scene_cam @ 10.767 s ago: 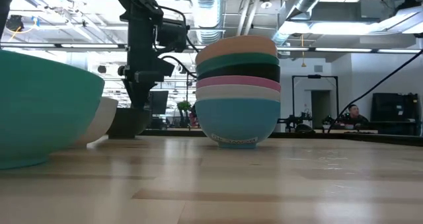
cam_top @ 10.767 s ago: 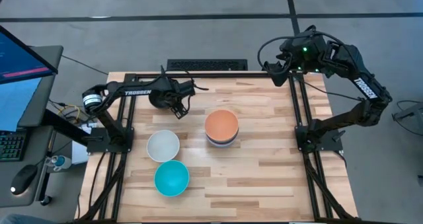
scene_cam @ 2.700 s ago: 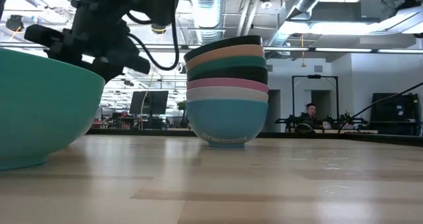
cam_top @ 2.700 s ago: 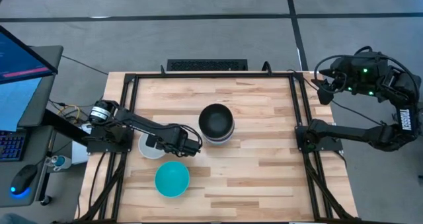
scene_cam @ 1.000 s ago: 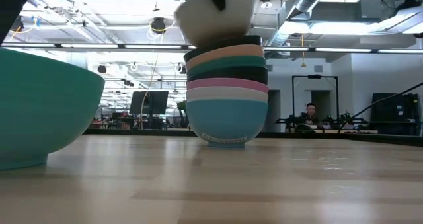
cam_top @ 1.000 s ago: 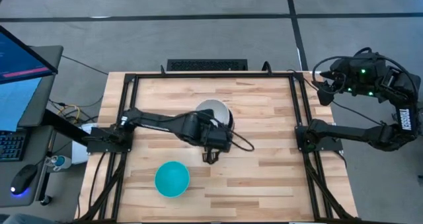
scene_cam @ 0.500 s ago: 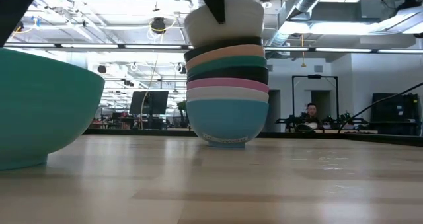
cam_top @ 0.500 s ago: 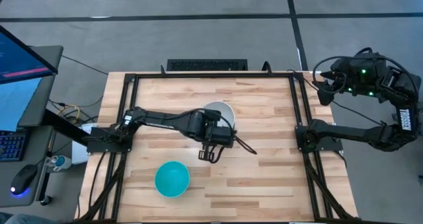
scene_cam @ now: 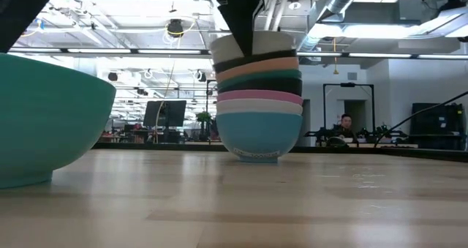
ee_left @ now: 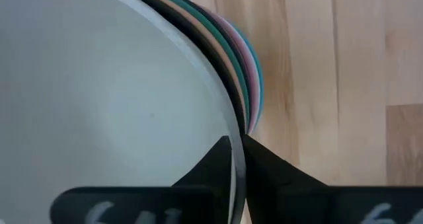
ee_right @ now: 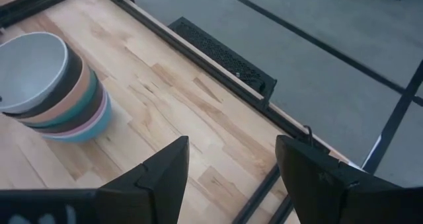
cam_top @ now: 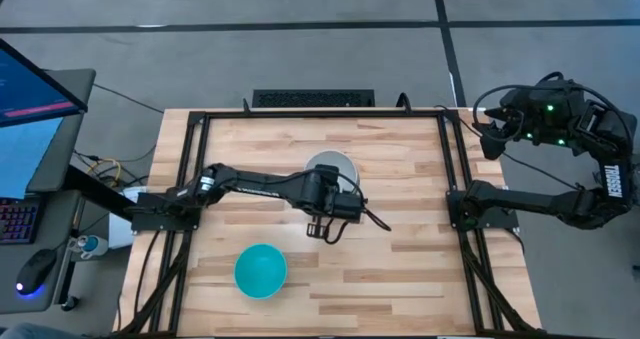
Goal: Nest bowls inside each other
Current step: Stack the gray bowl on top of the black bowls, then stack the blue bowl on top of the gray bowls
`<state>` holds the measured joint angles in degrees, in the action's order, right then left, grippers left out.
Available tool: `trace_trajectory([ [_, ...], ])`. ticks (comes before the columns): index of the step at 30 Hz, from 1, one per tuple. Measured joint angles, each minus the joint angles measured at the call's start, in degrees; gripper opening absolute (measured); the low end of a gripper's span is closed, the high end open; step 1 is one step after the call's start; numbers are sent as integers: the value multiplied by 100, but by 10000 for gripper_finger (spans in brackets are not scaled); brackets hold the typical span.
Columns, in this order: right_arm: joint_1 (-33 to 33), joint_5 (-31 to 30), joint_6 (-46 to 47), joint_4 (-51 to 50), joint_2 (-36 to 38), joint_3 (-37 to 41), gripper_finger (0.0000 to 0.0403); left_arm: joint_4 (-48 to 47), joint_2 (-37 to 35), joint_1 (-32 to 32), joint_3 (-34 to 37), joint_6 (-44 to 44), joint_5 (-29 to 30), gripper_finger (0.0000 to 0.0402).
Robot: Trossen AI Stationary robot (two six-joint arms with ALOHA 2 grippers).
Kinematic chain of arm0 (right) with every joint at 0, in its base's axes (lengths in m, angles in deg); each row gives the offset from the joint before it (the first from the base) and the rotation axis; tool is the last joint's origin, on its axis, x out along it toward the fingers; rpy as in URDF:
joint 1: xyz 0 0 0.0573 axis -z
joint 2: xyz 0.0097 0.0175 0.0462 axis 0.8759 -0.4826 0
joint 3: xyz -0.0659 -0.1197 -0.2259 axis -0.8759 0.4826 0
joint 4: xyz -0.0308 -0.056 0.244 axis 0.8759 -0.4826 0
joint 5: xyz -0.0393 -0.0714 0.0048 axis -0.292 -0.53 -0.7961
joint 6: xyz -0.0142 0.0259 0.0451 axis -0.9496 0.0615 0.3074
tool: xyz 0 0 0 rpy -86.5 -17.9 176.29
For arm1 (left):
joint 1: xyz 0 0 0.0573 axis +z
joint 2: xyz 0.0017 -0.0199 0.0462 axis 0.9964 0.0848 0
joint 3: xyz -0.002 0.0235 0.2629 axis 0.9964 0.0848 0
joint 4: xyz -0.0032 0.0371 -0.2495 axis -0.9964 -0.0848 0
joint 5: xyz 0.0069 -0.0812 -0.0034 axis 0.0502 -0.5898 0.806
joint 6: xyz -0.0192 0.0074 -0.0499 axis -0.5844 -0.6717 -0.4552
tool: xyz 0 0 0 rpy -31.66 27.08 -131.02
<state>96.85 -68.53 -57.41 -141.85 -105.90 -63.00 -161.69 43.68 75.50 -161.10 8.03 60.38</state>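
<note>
A stack of nested bowls (scene_cam: 257,102) stands at the table's middle, a cyan bowl at its base with white, pink, black, teal-green, orange and black rims above it. A white bowl (cam_top: 328,167) sits on top of the stack. My left gripper (cam_top: 333,201) is shut on this bowl's near rim. Another cyan bowl (cam_top: 260,270) rests on its base at the near left and looms at the low view's left (scene_cam: 44,116). My right gripper (ee_right: 231,158) is open and empty, raised beyond the table's far right corner (cam_top: 488,139). My left gripper holds the white bowl by its rim (ee_left: 232,128) on the bowl's near side. One finger (ee_left: 208,171) is inside the bowl and one (ee_left: 277,174) outside. The fingers come from above, pointing down. The bowl sits upright, nested in the top black bowl (scene_cam: 245,60) of the stack.
A dark frame (cam_top: 300,114) runs along the table's far edge and both sides. Bare wood lies to the right of the stack (cam_top: 400,209). A monitor (cam_top: 30,89) stands off the table's left.
My left gripper has come down over the stack with the white bowl. The bowl hung tilted above the top black bowl and now sits sunk into it. The stack has shifted a little to the right in the low view and leans slightly.
</note>
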Motion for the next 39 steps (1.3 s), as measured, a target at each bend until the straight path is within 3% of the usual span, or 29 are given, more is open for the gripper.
trace_trajectory([
  [9,0,-1,-125,-1,0,0,250,163,-150,-111,-125,-163,57,83],
  [19,0,-1,-135,0,0,0,250,-385,-233,-181,-125,-788,389,139],
  [26,-2,0,-135,1,0,0,250,-428,-710,-691,-107,-2640,41,146],
  [30,-2,-1,-141,-1,0,0,250,-420,-1072,-1043,263,-4531,216,146],
  [34,-2,0,-191,-1,0,0,250,-434,-1597,-1255,1107,-6177,354,146],
  [39,-2,4,-286,-1,0,0,250,-422,-2427,-1444,2764,-8545,-137,146],
])
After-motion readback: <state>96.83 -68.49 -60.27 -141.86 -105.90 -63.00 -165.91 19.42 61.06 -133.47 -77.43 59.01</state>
